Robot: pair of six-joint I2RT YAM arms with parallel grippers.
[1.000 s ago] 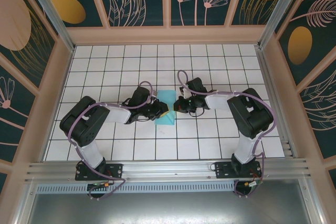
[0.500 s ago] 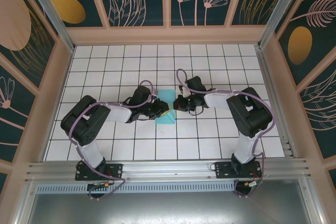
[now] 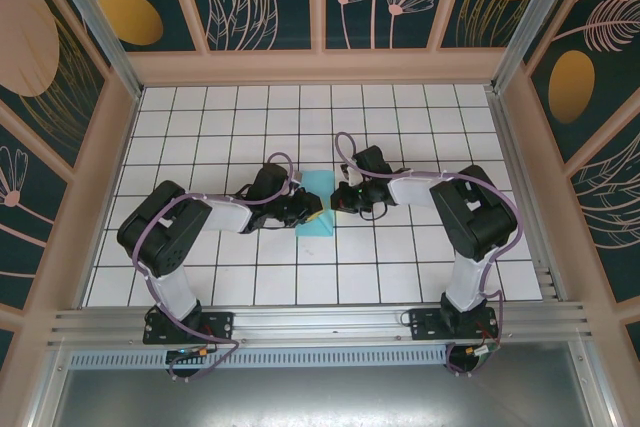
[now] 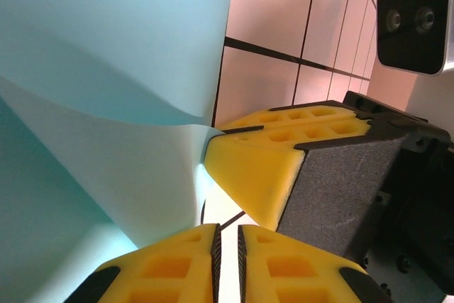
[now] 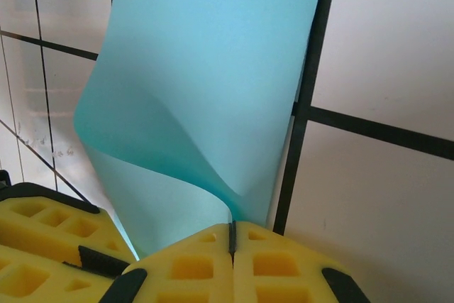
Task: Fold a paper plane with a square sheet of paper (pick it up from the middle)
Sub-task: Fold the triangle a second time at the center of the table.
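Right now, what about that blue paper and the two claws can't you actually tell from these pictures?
1. Top view: the turquoise paper is too small to show creases, and the left gripper and right gripper overlap its edges.
2. Left wrist view: the frame cuts off the paper. Whether the left gripper's nearly closed fingers pinch it, I cannot tell.
3. Right wrist view: the sheet curls over, hiding its underside and lower edge.

Black-and-white arms (image 3: 170,237) trail purple cables (image 3: 343,152); pincer fingers (image 4: 163,267) are waffled yellow.
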